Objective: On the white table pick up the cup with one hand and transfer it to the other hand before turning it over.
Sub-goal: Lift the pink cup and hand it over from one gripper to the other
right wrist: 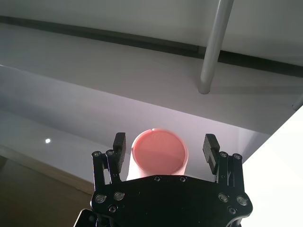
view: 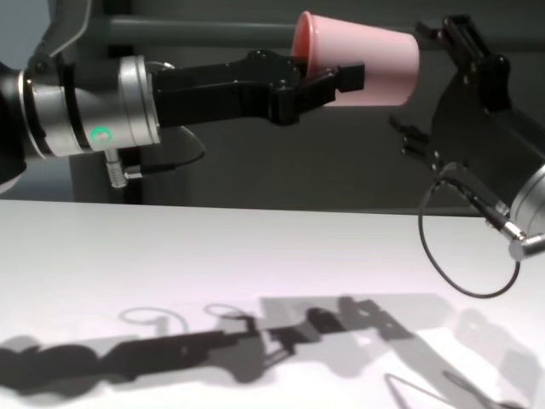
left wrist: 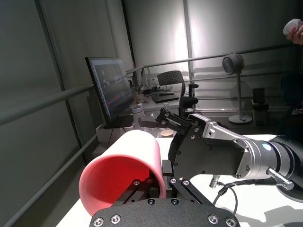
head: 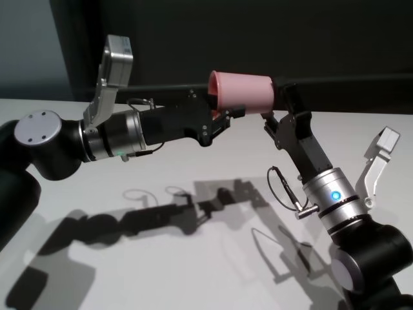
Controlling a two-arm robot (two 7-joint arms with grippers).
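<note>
The pink cup (head: 242, 92) lies on its side in the air, high above the white table (head: 193, 258). My left gripper (head: 219, 117) is shut on the cup's wall at the rim end; the open mouth faces the left wrist view (left wrist: 120, 175). My right gripper (head: 276, 106) is open at the cup's base end, one finger on each side. In the right wrist view the cup's base (right wrist: 158, 152) sits between the fingers (right wrist: 119, 146), with a gap on both sides. The chest view shows the cup (view: 366, 60) between the left gripper (view: 328, 85) and the right gripper (view: 434, 85).
Both arms cast shadows on the table (view: 255, 256). A dark rail (head: 161, 87) runs behind the table. A thin cable loop (view: 464, 247) hangs from my right wrist. A monitor (left wrist: 109, 90) and a fan (left wrist: 233, 64) stand far off.
</note>
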